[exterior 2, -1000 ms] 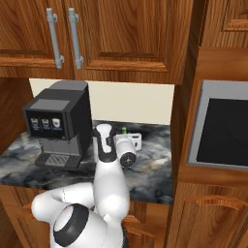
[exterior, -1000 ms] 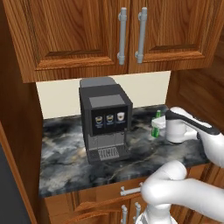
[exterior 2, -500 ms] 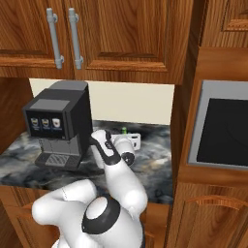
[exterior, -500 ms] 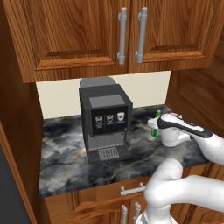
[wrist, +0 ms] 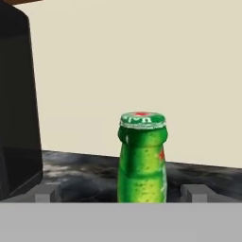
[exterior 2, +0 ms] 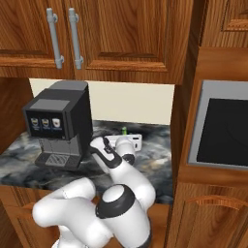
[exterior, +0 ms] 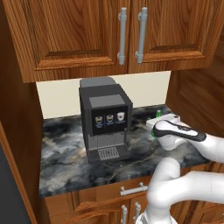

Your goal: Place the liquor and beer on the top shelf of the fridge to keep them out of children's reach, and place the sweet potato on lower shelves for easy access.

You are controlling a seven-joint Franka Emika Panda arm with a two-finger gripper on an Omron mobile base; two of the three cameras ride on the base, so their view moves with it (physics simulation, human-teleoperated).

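Observation:
The beer [wrist: 142, 156], a slim green bottle with a crown cap, stands upright on the dark marble counter [exterior: 65, 148] near the back wall. In the hand view its neck rises midway between my two fingertips, and my gripper [wrist: 120, 193] is open and level with the neck, not touching it. From the left base view the white hand [exterior: 165, 127] covers most of the beer [exterior: 158, 114]. In the right base view the green top of the beer [exterior 2: 124, 130] peeks out behind my gripper [exterior 2: 130, 141]. The liquor, the sweet potato and the fridge are out of view.
A black coffee machine [exterior: 107, 122] stands on the counter left of the bottle, close to my hand; its side shows dark in the hand view [wrist: 16, 104]. Wooden wall cabinets [exterior: 109, 35] hang overhead. A built-in oven [exterior 2: 225, 126] sits in the tall unit to the right.
My hand has turned and shifted left and come up to the beer bottle, with the elbow swinging round. The bottle has stayed put and the jaws have stayed open.

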